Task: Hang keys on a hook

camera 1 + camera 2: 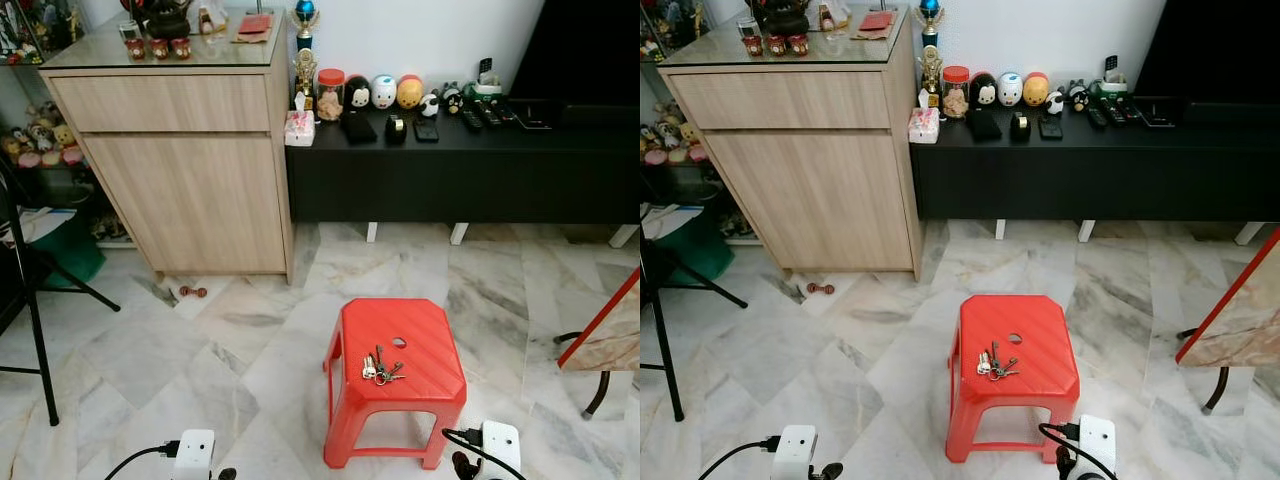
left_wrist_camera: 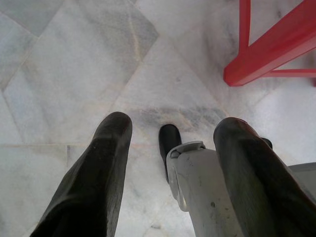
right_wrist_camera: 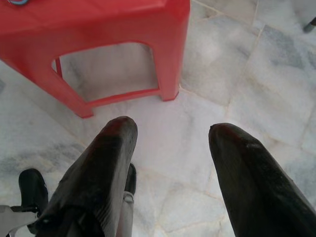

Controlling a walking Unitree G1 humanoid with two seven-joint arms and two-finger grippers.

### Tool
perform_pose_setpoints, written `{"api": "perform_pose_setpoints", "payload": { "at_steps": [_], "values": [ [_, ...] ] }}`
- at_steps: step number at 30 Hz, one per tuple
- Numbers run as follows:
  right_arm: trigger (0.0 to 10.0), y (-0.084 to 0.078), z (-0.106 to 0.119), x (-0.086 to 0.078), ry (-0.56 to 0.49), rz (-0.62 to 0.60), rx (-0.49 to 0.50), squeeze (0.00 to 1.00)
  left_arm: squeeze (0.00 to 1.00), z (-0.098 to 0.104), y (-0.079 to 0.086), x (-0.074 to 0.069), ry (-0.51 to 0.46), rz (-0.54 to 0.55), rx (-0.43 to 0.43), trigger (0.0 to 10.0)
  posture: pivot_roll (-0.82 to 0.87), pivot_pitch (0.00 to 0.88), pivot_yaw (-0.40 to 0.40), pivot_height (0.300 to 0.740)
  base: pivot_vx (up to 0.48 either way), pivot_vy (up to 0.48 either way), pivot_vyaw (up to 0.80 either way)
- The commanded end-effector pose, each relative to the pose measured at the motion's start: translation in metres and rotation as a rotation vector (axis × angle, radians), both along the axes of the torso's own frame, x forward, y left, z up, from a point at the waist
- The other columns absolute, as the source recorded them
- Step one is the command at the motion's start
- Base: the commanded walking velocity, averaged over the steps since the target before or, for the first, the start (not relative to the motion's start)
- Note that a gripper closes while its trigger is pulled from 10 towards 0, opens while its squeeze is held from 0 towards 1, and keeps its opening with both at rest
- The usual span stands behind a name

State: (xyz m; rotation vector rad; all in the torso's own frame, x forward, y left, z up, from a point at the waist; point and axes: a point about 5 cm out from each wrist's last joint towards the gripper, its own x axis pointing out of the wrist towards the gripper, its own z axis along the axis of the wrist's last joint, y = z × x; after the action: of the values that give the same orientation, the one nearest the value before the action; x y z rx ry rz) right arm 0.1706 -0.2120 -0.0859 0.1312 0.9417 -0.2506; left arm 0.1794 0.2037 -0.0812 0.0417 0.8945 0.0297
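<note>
Keys (image 1: 380, 367), metal, lie on glossy red plastic stool (image 1: 430, 345).

A bright red stool (image 1: 400, 375) is standing on a floor (image 1: 200, 350) of white marble with grey streaks. Shiny silver keys (image 1: 380, 368) are lying on the red seat. A light brown wooden cabinet (image 1: 190, 180) is showing a fine wood grain. A black TV bench (image 1: 460, 175) is sitting beside it. The left gripper (image 2: 168, 173) and right gripper (image 3: 173, 173) are showing black fingers.

Glossy plastic stool (image 1: 400, 365); metal keys (image 1: 380, 368)
</note>
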Motion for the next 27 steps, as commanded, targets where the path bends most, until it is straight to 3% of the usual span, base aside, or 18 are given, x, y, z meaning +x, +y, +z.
{"api": "perform_pose_setpoints", "payload": {
  "at_steps": [1, 8, 12, 27],
  "values": [
    [10.0, -0.002, 0.0, -0.001, 0.002, -0.01, -0.002, 0.0, 0.0, 0.0, 0.001, -0.001, 0.0, 0.009, 0.0, 10.0, 0.05, 0.0, -0.052, 0.74, 0.0, 0.0, 0.0],
    [10.0, -0.002, -0.002, -0.004, 0.009, -0.021, 0.013, 0.0, 0.0, 0.0, 0.001, -0.001, -0.002, 0.005, -0.001, 10.0, 0.05, 0.0, -0.051, 0.74, 0.0, 0.0, 0.0],
    [10.0, -0.001, -0.003, -0.007, 0.019, 0.037, -0.01, 0.0, 0.0, 0.0, 0.0, -0.001, -0.003, 0.001, 0.001, 10.0, 0.06, 0.0, -0.055, 0.74, 0.0, 0.0, 0.0],
    [10.0, 0.002, -0.005, -0.012, 0.009, 0.01, 0.015, 0.0, 0.0, 0.0, 0.001, -0.001, -0.006, -0.004, 0.001, 10.0, 0.05, 0.0, -0.045, 0.74, 0.0, 0.0, 0.0]
  ]
}}
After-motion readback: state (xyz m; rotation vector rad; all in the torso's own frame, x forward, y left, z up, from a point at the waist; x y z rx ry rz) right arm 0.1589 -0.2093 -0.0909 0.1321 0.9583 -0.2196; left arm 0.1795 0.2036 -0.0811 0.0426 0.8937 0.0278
